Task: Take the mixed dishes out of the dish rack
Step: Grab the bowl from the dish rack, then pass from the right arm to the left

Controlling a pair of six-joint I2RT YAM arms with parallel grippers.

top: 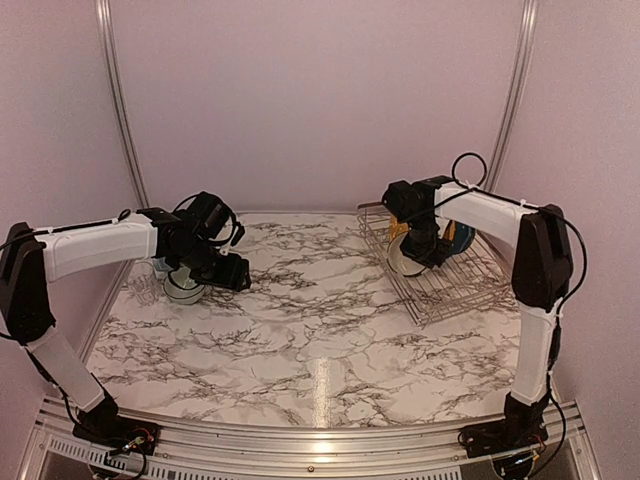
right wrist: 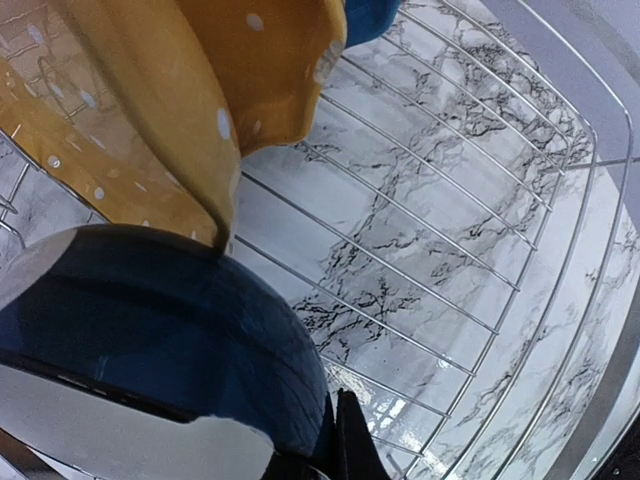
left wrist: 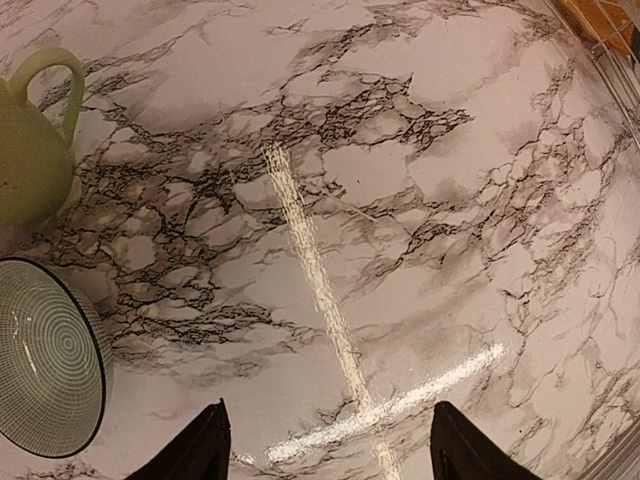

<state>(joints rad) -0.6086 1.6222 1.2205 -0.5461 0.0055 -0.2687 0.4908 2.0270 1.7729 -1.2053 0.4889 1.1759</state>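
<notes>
Blue plate [right wrist: 170, 320]: R end effector [top: 418, 250] clamped shut on its rim, inside dish rack [top: 470, 285], yellow dotted plates [right wrist: 130, 110] alongside. L end effector [left wrist: 328, 445] open, empty, over desk [left wrist: 400, 200] nr pale-green mug [left wrist: 30, 150], bowl [left wrist: 45, 360].

The light is soft and even. Glare streaks cross the glossy bench [left wrist: 480, 200]; the close blue plate [right wrist: 170, 320] looks blurred.
</notes>
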